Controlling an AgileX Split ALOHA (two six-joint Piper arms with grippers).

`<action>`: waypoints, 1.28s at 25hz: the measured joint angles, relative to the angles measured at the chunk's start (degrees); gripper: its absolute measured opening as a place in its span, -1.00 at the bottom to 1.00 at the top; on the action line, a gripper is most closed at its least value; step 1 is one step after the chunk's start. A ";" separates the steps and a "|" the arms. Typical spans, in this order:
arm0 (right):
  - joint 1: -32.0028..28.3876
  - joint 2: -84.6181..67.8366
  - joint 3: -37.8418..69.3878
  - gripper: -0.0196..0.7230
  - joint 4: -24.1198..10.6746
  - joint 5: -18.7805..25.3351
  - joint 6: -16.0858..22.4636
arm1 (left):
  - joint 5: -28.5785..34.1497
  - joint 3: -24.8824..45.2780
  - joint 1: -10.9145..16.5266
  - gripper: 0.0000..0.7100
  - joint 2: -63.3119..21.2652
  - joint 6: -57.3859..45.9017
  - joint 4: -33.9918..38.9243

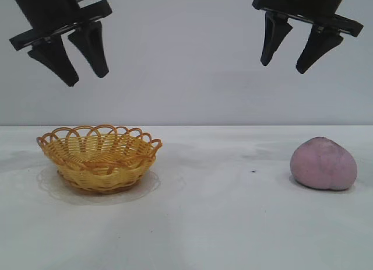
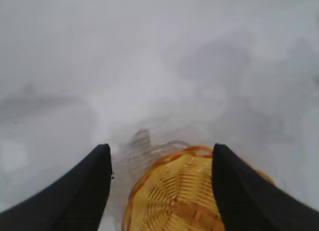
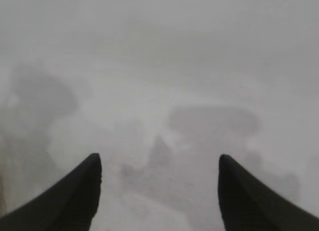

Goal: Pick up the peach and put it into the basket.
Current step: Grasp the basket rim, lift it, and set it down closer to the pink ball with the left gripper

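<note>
The peach [image 1: 323,164], a pale pink-mauve rounded lump, sits on the white table at the right. The basket [image 1: 99,157], yellow woven with an orange-brown looped rim, stands on the table at the left and is empty. My left gripper [image 1: 86,80] hangs open and empty high above the basket; the basket [image 2: 184,196] shows between its fingers in the left wrist view. My right gripper [image 1: 284,67] hangs open and empty high above the table, a little left of the peach. The right wrist view shows only bare table; the peach is out of that view.
The white table [image 1: 221,211] stretches between the basket and the peach, with a small dark speck [image 1: 253,171] left of the peach. A plain grey wall stands behind.
</note>
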 joint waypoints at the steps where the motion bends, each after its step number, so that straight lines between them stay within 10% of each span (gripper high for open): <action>1: 0.00 0.00 0.00 0.22 -0.16 0.00 0.00 | 0.81 -0.25 0.00 0.19 0.00 0.88 1.17; 14: 0.00 0.00 0.00 0.22 -0.93 1.66 -0.04 | 22.54 -13.43 0.00 0.19 11.01 13.89 5.30; 27: 0.00 0.00 0.00 0.22 -1.50 1.99 -0.04 | 23.85 -19.43 -4.90 0.19 18.12 15.96 14.53; 32: 0.00 0.00 0.00 0.22 -1.72 1.99 -0.04 | 23.21 -19.74 -5.13 -0.56 19.57 13.32 16.54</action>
